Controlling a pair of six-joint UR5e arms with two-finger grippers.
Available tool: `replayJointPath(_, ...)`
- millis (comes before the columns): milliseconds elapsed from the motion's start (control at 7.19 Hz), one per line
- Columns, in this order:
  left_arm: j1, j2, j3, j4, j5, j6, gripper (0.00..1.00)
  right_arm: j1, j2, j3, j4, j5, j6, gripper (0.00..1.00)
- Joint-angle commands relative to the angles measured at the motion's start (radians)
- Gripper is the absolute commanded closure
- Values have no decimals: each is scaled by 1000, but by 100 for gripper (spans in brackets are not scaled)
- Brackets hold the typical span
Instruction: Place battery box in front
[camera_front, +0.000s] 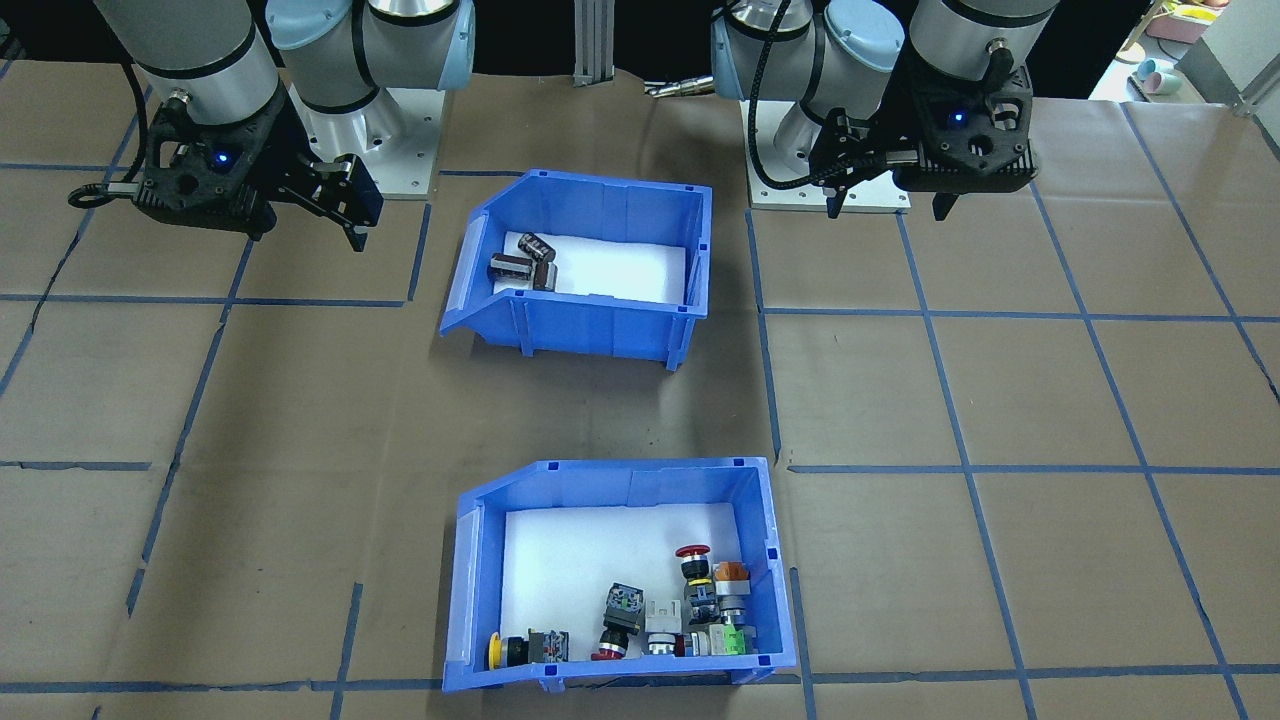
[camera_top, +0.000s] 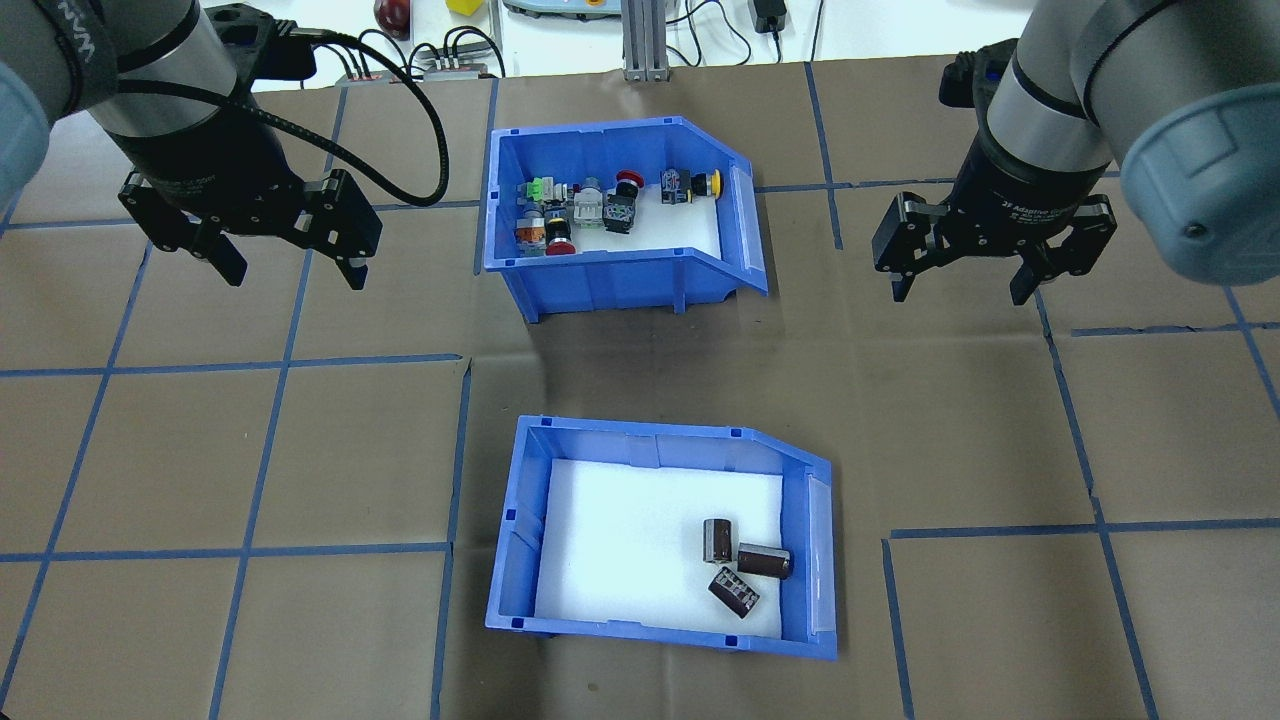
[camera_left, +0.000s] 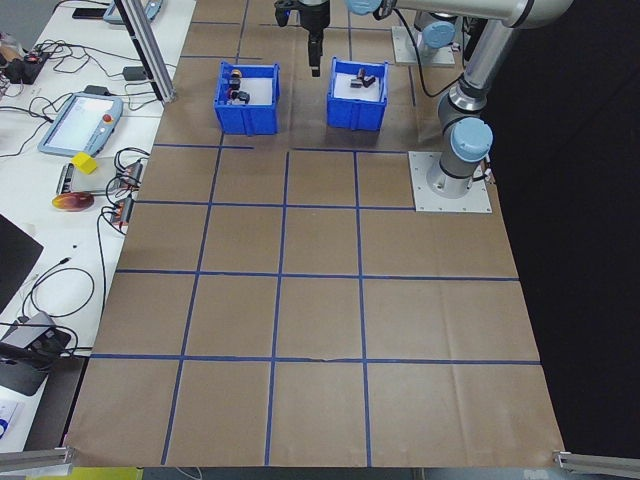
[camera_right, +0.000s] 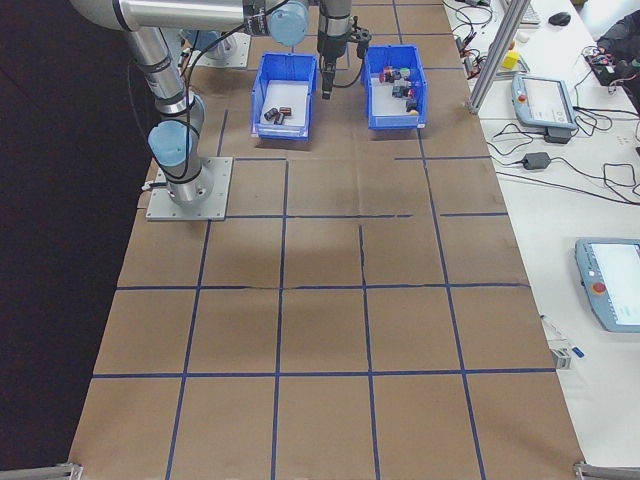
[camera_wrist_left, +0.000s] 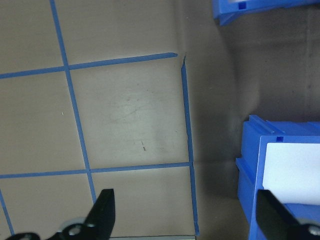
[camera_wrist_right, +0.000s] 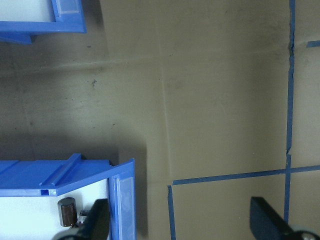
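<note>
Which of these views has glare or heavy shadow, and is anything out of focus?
Overhead exterior: the battery box foam liner is blown out white. Right wrist-mounted: a dark shadow lies beside the box on the table. Left wrist-mounted: the left end effector fingers look soft.

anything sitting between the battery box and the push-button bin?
Nothing. In the overhead view, only bare brown paper with a crease shows between the battery box and the push-button bin; the front-facing view shows the same.
</note>
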Motion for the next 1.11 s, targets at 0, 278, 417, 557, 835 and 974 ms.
replayJointPath(0, -2, -21, -14, 58, -5, -287, 1, 2, 52, -31, -23, 1, -73, 0)
replayJointPath(278, -22, 23, -47, 57, -66, -516, 1, 2, 103, -77, -54, 13, -276, 0)
replayJointPath(417, -36, 28, -83, 65, -176, -808, 1, 4, 143, -93, -94, 13, -426, 0)
replayJointPath(557, -95, 87, -122, 59, -174, -996, 1, 11, 189, -113, -135, 15, -592, 0)
replayJointPath(835, -181, 172, -246, 69, -186, -1402, 1, 42, 249, -172, -135, 15, -850, 0)
replayJointPath(974, -233, 227, -324, 91, -180, -1528, 1, 62, 289, -215, -134, 13, -988, 0)
